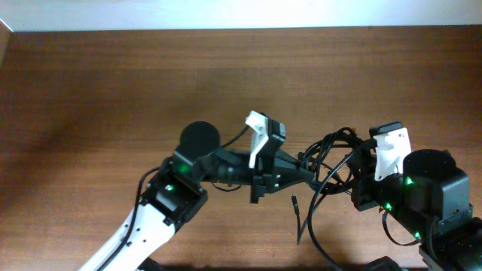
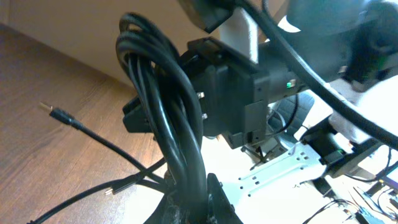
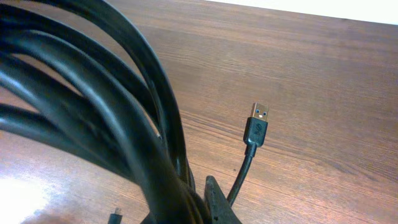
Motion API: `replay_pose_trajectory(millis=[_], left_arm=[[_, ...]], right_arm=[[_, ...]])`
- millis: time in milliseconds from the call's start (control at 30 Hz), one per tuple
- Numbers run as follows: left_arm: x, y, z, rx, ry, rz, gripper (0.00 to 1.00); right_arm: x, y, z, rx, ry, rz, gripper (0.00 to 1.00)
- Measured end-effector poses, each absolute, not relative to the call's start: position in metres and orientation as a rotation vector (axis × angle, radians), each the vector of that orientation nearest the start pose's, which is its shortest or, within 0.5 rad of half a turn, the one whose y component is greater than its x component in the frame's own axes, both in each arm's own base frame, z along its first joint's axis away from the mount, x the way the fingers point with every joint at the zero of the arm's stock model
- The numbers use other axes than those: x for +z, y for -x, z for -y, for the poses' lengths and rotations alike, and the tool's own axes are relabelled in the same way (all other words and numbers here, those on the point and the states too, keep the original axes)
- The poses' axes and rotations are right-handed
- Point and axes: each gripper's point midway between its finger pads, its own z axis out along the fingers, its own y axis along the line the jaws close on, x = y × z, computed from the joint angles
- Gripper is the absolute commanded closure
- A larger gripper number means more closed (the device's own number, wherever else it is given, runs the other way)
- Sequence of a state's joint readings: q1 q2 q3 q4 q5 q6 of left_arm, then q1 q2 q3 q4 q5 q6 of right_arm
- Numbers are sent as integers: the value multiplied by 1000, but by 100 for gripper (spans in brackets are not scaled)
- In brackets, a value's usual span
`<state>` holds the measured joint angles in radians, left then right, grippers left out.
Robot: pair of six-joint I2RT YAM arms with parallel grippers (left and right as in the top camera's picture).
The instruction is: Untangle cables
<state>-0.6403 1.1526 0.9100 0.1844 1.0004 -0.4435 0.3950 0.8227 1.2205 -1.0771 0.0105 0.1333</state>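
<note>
I count two arms and one tangled bundle of black cables [image 2: 165, 106]; the separate cords in it I cannot count for sure. It hangs above the wooden table [image 1: 151, 83], right of centre, between the two grippers.

The left arm [image 1: 226, 167] reaches in from the lower left, stretched nearly level towards the right. Its left gripper [image 1: 307, 172] is clamped together on the bundle. The right arm [image 1: 429, 192] sits folded at the right edge, and the right gripper [image 1: 354, 167] is likewise closed tight on the same cables, close to the left one.

From my left wrist camera the loops stand roughly upright, rising from the fingers. Two loose ends trail off to the left over the table. On the right wrist camera one USB-A plug [image 3: 257, 124] points straight up the picture, its cord running down to the fingers.
</note>
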Motion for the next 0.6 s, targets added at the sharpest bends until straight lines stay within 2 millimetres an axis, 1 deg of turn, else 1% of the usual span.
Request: replay_pose_trajectory(millis=[133, 233, 300, 400, 433, 467, 567, 600], left_arm=[[364, -174, 293, -1577, -1027, -1504, 100], [370, -179, 279, -1554, -1015, -1485, 100], [377, -182, 269, -1530, -1002, -1466, 100], [383, -187, 262, -1514, -985, -1445, 100], [387, -190, 259, -1511, -974, -1432, 100], [394, -194, 253, -1489, -966, -1402, 100], [398, -202, 242, -1459, -931, -1405, 100], [400, -205, 237, -1440, -923, -1397, 98]], right_arm=[[309, -213, -103, 362, 339, -2224, 96], [310, -212, -109, 396, 358, -2217, 96], [306, -212, -108, 376, 369, -2234, 96], [306, -212, -108, 367, 389, -2229, 96], [307, -213, -108, 365, 390, -2226, 96], [302, -210, -105, 347, 398, -2246, 96], [300, -212, -106, 336, 417, -2248, 96], [292, -213, -94, 262, 378, -2284, 96]])
